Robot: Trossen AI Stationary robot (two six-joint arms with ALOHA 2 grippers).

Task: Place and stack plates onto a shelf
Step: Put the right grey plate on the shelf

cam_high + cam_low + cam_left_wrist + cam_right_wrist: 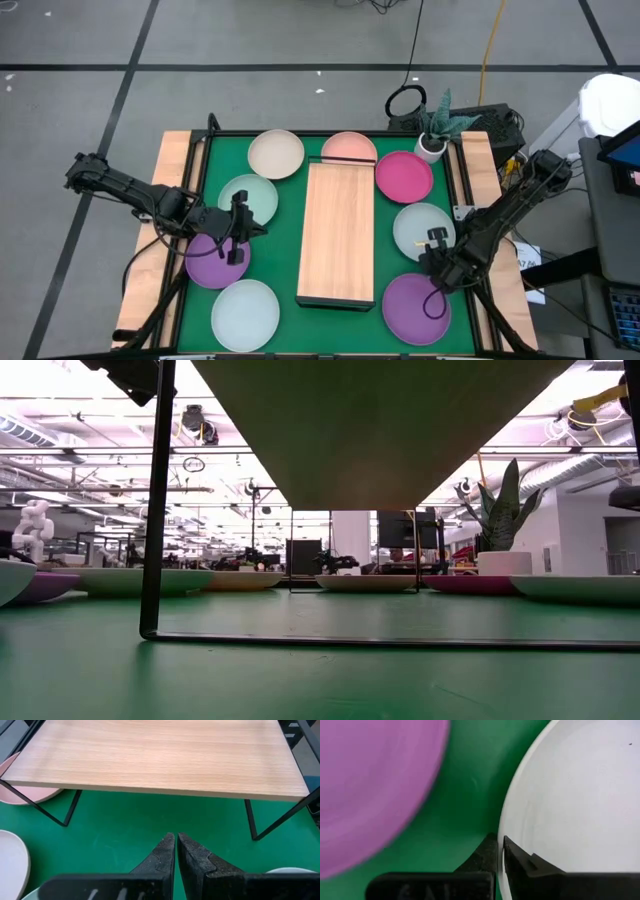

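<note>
Green surface (pixel 290 320): your right gripper (pixel 499 842) nips pale blue-white round plate's (pixel 580 800) rim; left gripper (pixel 176 840), fingers together, faces light-wood shelf (pixel 155 757).

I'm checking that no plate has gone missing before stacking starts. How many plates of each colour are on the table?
Cream plate: 1
Pale pink plate: 1
Magenta plate: 1
Mint green plate: 1
Pale blue-white plates: 2
Purple plates: 2
Total: 8
</note>
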